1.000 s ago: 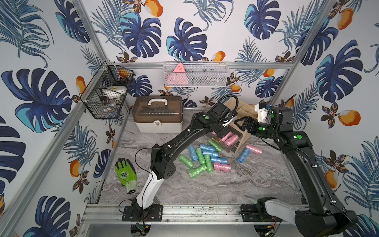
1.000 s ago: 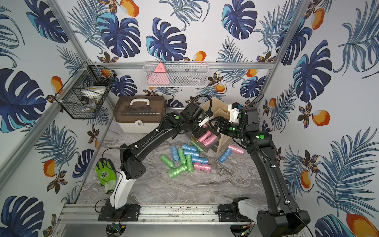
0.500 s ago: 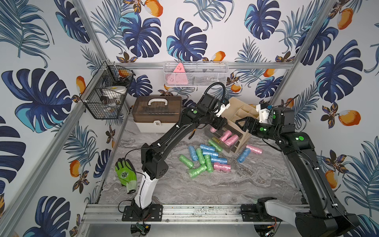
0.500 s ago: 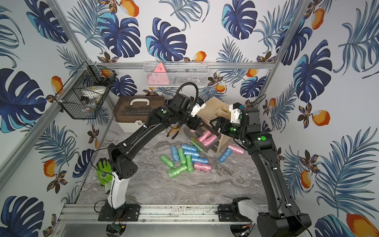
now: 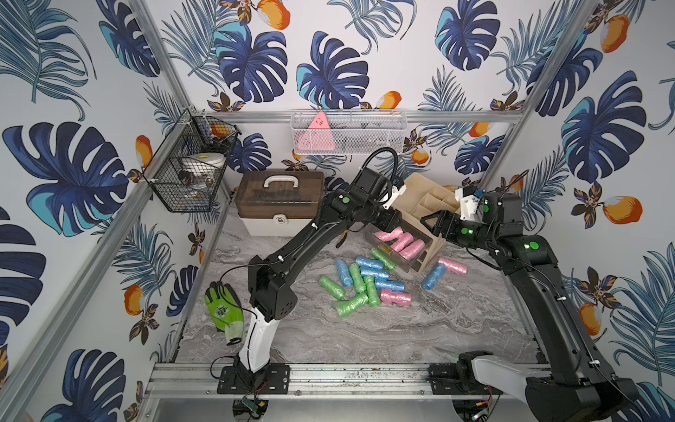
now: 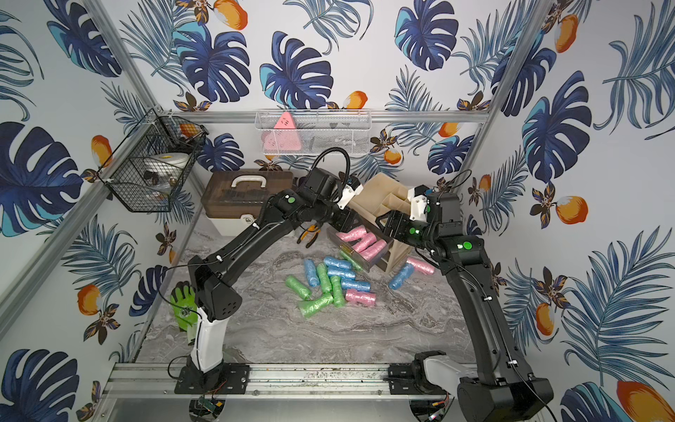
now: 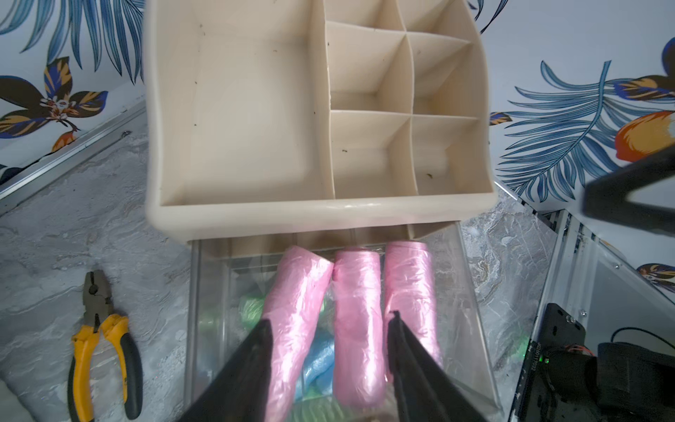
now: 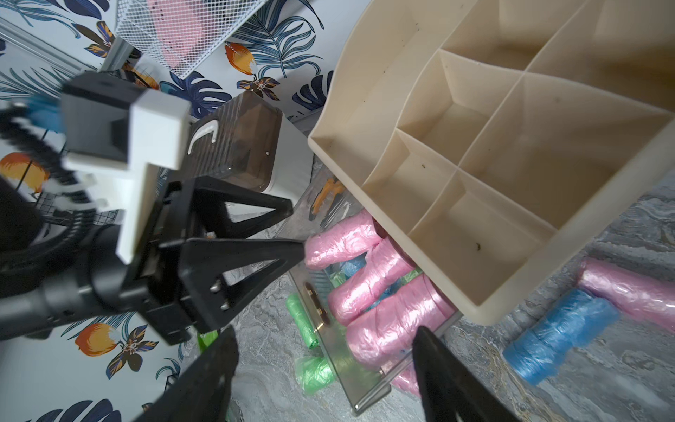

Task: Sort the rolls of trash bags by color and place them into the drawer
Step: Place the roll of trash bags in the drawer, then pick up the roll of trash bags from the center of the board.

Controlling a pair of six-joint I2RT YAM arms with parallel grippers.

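Pulling back from drawer (image 7: 475, 329), left gripper (image 7: 328, 318) hung above three pink rolls (image 7: 358, 292) inside, jaws apart, empty; right gripper (image 8: 325, 330) alongside, jaws apart, empty. Loose rolls (image 5: 376, 273) mid-worktop (image 5: 401, 336); pliers (image 7: 98, 343) beside drawer.

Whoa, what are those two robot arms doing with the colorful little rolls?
They are sorting trash bag rolls by color into a clear drawer pulled out of a beige organizer. Three pink rolls lie in it. The left gripper hovers open over them, holding nothing; the right gripper is open nearby. Green, blue and pink ones wait on the table.
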